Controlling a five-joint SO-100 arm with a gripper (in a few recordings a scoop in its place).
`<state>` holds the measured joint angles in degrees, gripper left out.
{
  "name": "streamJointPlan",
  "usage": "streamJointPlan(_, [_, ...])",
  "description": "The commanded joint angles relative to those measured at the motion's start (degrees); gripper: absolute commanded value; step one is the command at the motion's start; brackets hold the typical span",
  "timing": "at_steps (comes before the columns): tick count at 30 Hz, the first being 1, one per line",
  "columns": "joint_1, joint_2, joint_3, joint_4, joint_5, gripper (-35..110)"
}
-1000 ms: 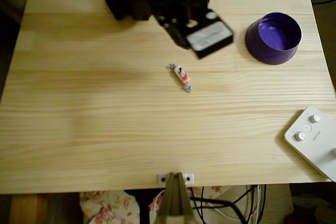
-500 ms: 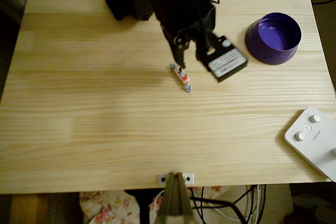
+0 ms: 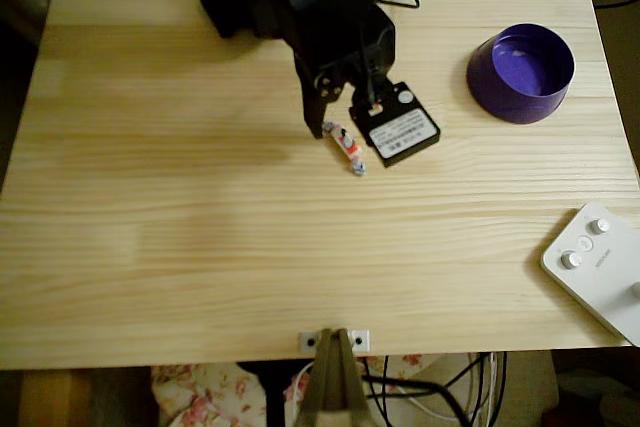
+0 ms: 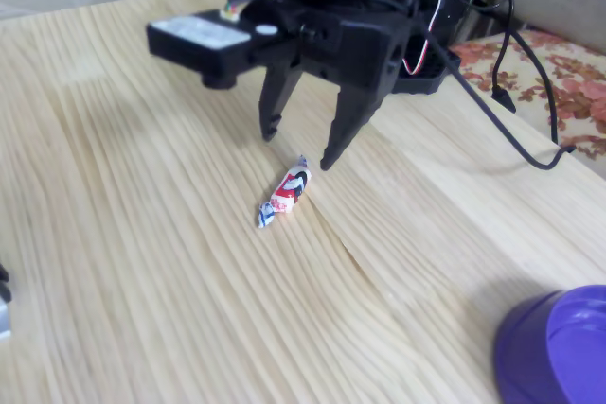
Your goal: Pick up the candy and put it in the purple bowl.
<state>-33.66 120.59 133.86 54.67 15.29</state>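
A black robot arm is poising its gripper over the wooden table, its two fingers spread apart and pointing down, gripping nothing. The candy is lying flat on the wood just beside the fingertips, on the side facing the fixed camera, apparently not touching either one.

From overhead the gripper is sitting at the upper end of the candy, whose long axis is running diagonally, from upper left down to lower right. In the fixed view one twisted end is pointing toward the opening between the fingers, while the other is pointing away toward the camera. The sweet is therefore lying mostly outside the span of the jaws rather than squarely between them, and the line joining the fingertips appears to be crossing the wrapper's length rather than following it.

Judging by this, the pick is turning on a short shift along the candy's axis, toward its middle, before any descent and squeeze.

The purple bowl is waiting well apart to the right in the overhead view, empty, near the table's far edge.
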Motion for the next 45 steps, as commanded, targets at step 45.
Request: streamJointPlan(45, [0.62,-11.87,-5.10,-5.27,2.11,-1])
